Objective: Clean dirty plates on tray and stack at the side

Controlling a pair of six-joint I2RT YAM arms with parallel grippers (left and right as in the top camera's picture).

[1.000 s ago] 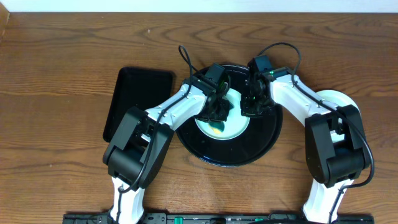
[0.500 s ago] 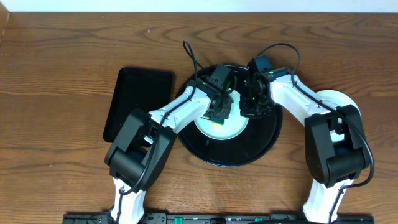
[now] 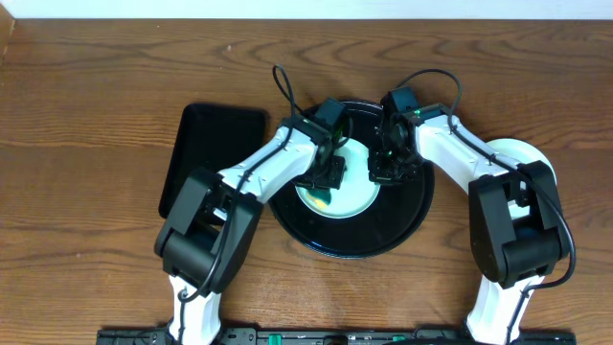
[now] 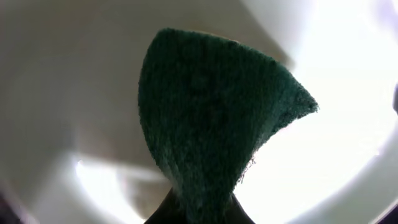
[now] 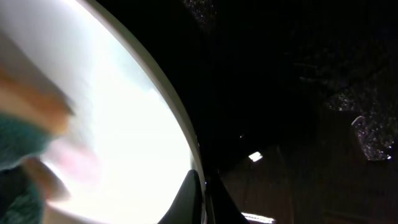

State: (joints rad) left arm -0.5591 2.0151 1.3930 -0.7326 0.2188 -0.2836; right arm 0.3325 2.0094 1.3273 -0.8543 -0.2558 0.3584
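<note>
Pale mint plate (image 3: 356, 192) lies in the middle of the round black tray (image 3: 407, 220). Left gripper (image 3: 330, 176) has its jaws clamped on a green scouring pad (image 4: 211, 118) that rests on the plate. Right gripper (image 3: 380, 173) pinches the plate's right rim. Another pale plate (image 3: 512, 153) sits right of the tray, and a rectangular black tray (image 3: 206, 144) lies to its left.
</note>
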